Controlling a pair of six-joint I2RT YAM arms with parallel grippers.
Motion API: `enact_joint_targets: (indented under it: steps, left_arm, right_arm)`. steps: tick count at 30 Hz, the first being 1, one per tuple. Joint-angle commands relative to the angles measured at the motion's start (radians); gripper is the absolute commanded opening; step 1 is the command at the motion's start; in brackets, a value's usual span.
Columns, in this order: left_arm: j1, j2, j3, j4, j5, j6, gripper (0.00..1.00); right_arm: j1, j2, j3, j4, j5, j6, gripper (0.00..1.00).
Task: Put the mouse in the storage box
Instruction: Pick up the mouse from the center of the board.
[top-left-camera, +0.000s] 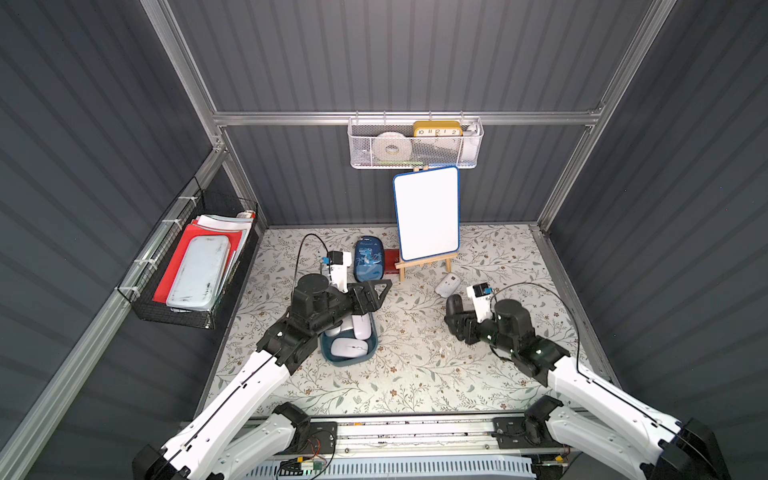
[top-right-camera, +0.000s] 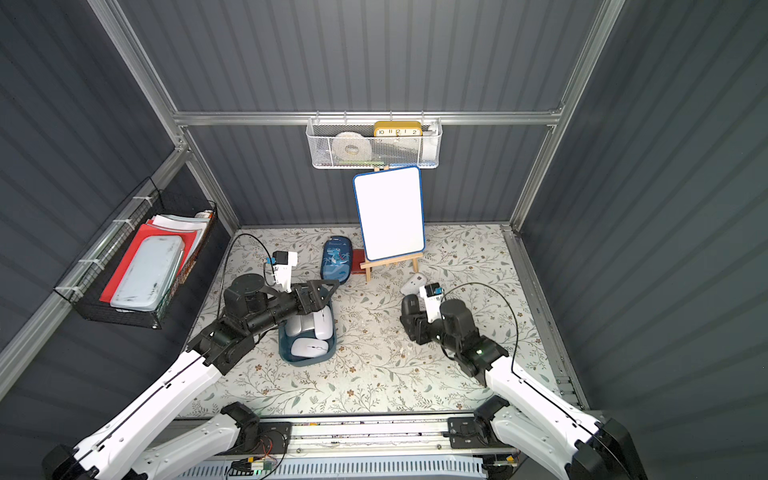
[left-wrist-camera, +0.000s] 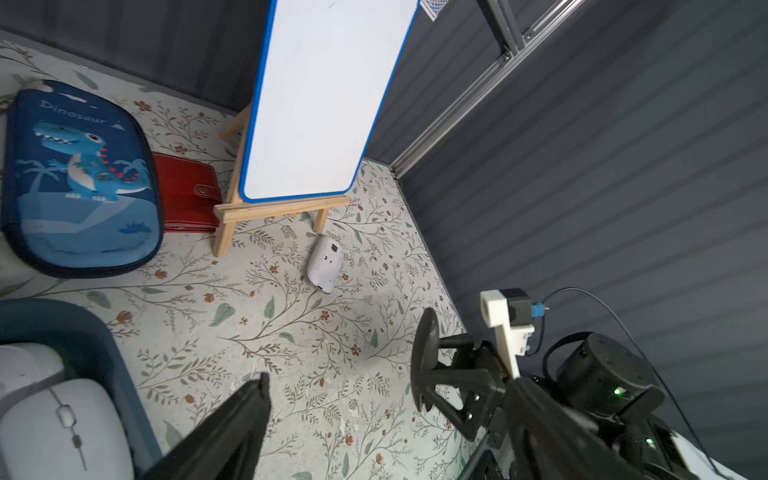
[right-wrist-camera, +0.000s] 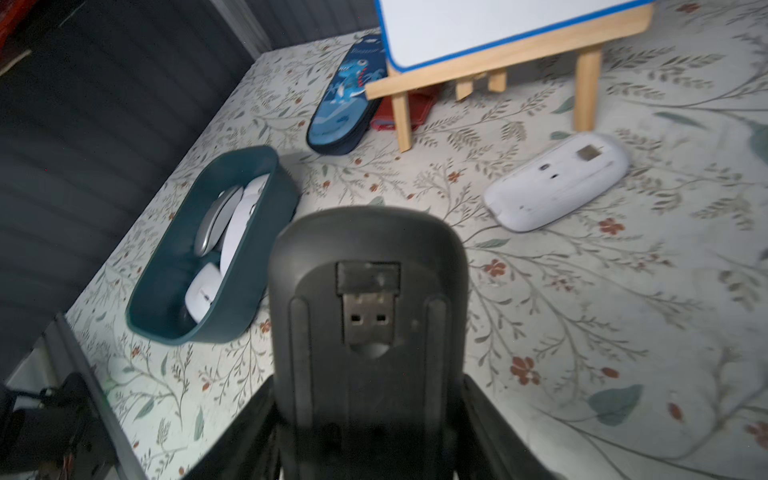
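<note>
Room to move is widest along the near edge of the flower-patterned bench (top-left-camera: 415, 374) and across its middle, both bare. A shallow dark teal plastic storage box (right-wrist-camera: 282, 199) sits towards the left edge with several pale mice (top-left-camera: 351, 348) inside; the left gripper (top-left-camera: 383, 296) hangs over its far end, fingers apart and empty. Nearer the right edge the right gripper (top-left-camera: 457, 318) has its fingers clamped on a black oval mouse (right-wrist-camera: 370, 249). A flat white mouse (top-left-camera: 447, 285) lies belly-up just beyond, near a foot of the wooden easel (top-left-camera: 424, 261) by the far edge. A blue dinosaur-print pencil case (top-left-camera: 369, 259) lies beside the easel.
</note>
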Motion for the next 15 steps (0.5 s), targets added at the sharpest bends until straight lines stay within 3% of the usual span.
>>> enact_joint_targets:
  steps: [1,6,15]
  left_arm:
    - [-0.003,-0.013,-0.026,0.070,0.078,-0.005,0.93]
    - [-0.004,-0.007,-0.054,0.088,0.082,-0.017,0.93]
    - [-0.014,0.103,-0.083,0.259,0.179,-0.073,0.94]
  right_arm:
    - [0.085,-0.042,-0.104,0.167,0.012,-0.078,0.39]
    - [0.168,-0.128,-0.221,0.248,0.041,-0.125,0.40]
    - [0.183,-0.259,-0.287,0.239,0.030,-0.142,0.37]
